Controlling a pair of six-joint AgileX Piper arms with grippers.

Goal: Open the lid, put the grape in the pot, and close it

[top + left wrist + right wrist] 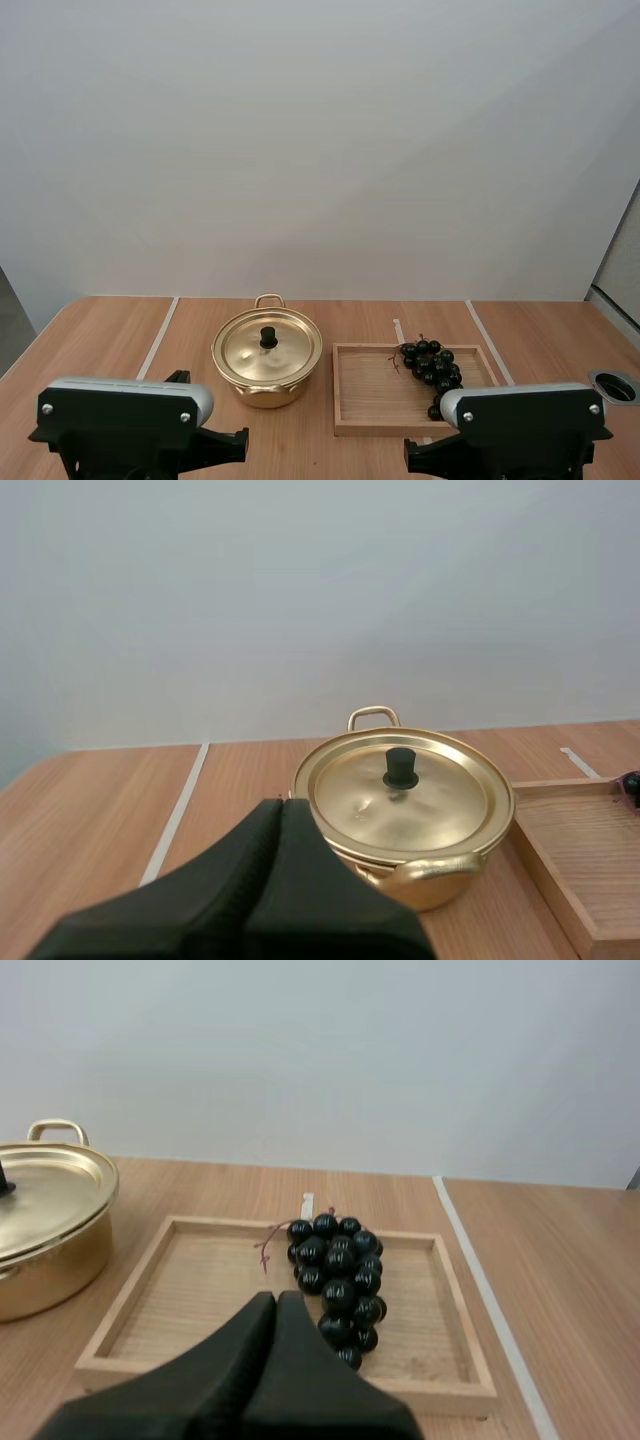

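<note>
Overhead, the gold pot [265, 392] sits on the tabletop [110, 340] with its lid [267, 350] on, just beside the wooden tray [370, 395] holding the grapes [432, 368], so each arm faces its own thing. From the left wrist, the left end effector [281, 802] is pinched together on nothing, short of the pot and aimed toward the lid's black knob [401, 767]. From the right wrist, the right end effector [276, 1297] is likewise closed and empty, near the grapes, placed, I judge, to take them.

arm housings [125, 402]: grey caps, silver screws | left claw [281, 810], right claw [277, 1305]: black
</note>
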